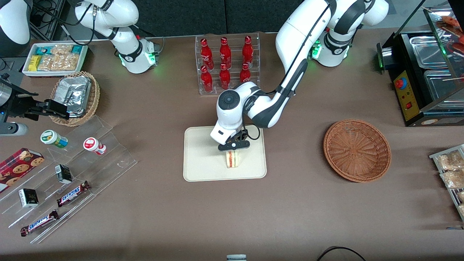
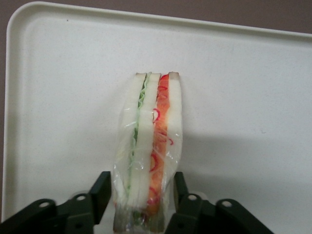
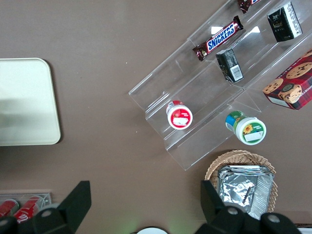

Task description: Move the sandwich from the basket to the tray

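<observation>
Front view, read across from the parked arm's end of the table. Well away from the gripper (image 1: 233, 145) toward that end stood a clear stepped rack (image 1: 69, 181) carrying chocolate bars (image 1: 72, 193), small dark cartons and two lidded cups; farther from the front camera than the rack sat a tan wicker basket (image 1: 77, 98) of foil packets and a white tray of snacks (image 1: 55, 59). The gripper hung low over the tray (image 1: 203, 159), its fingers (image 2: 181, 191) set narrowly on either side of the sandwich (image 1: 232, 158). The sandwich stood on edge on the tray floor, cut face up, wrapped in clear film, with a green stripe and a red stripe between white slices. Whether the finger pads pressed the bread or merely flanked it could not be told from the wrist view. Farther from the front camera than the gripper stood a clear rack of red bottles (image 1: 225, 61). Toward the working arm's end, well apart from the gripper, lay the basket (image 1: 357, 150), with nothing in it.
</observation>
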Available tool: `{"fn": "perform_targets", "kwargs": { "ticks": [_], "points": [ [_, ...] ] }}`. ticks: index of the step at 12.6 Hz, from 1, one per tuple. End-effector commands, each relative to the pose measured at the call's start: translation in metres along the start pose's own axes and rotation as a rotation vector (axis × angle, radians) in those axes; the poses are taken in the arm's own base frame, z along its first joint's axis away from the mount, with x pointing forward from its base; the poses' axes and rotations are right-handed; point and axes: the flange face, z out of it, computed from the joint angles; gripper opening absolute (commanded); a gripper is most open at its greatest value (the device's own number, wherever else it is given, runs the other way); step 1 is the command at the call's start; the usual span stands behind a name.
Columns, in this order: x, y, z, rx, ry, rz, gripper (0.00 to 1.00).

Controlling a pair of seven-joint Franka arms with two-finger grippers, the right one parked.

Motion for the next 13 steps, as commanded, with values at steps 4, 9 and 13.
{"fn": "perform_targets", "kwargs": {
  "ticks": [4, 9, 13],
  "points": [
    [0.015, -0.014, -0.140, 0.027, 0.031, -0.084, 1.00],
    [0.059, -0.106, -0.282, 0.089, 0.081, -0.236, 1.00],
    [0.080, -0.196, -0.355, 0.122, 0.005, -0.192, 1.00]
  ]
}}
